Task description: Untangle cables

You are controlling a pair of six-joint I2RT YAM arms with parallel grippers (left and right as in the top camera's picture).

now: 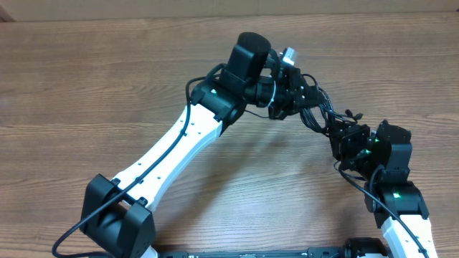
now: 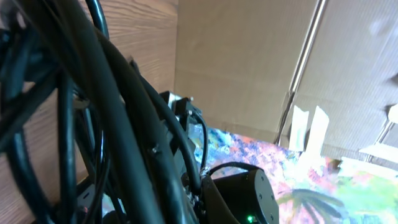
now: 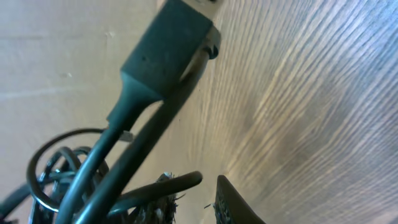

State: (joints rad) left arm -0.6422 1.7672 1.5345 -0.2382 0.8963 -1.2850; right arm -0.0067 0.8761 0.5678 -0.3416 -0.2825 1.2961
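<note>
The cables (image 1: 320, 112) hang as a black tangle in the air between my two grippers, above the wooden table (image 1: 107, 79). My left gripper (image 1: 287, 94) is shut on the upper end of the bundle. In the left wrist view the cables (image 2: 124, 143) fill the left half and hide the fingers. My right gripper (image 1: 343, 137) sits at the bundle's lower right end. In the right wrist view a cable (image 3: 124, 146) with a chunky plug (image 3: 168, 50) crosses the frame. The right gripper (image 3: 193, 180) shows a narrow gap with only table behind it, and a cable stub (image 3: 155, 188) lies across the left finger.
The right arm's dark joint (image 2: 249, 194) with a green light sits close below the left wrist camera. Cardboard panels (image 2: 249, 62) stand behind the table. The left arm (image 1: 172, 143) stretches diagonally across the table's middle.
</note>
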